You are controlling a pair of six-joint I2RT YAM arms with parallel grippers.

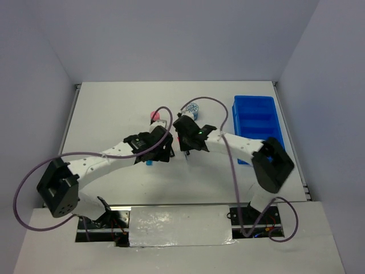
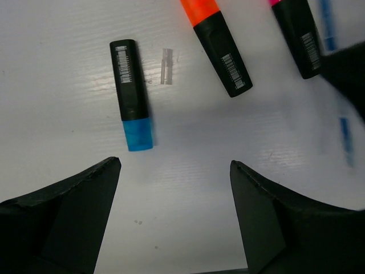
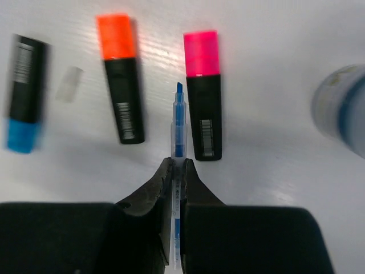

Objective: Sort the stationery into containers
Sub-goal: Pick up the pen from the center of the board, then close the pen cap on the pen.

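Pale plastic with a blue core, the thin pen [image 3: 178, 128] is pinched around its middle in the right arm's fingers [image 3: 154, 194], which are clamped tight on it. Its long axis runs straight ahead of them, tip leading. It points between the orange-capped highlighter [image 3: 121, 85] and the pink-capped highlighter [image 3: 202, 97], parallel to both and nearest the pink, while the blue-capped highlighter [image 3: 24, 97] lies off to the side, cap turned the opposite way. The left arm's fingers [image 2: 85, 194] hang spread wide and empty above the white worktop [image 1: 114, 108]; the blue tray [image 1: 255, 114] stands well apart at the right.
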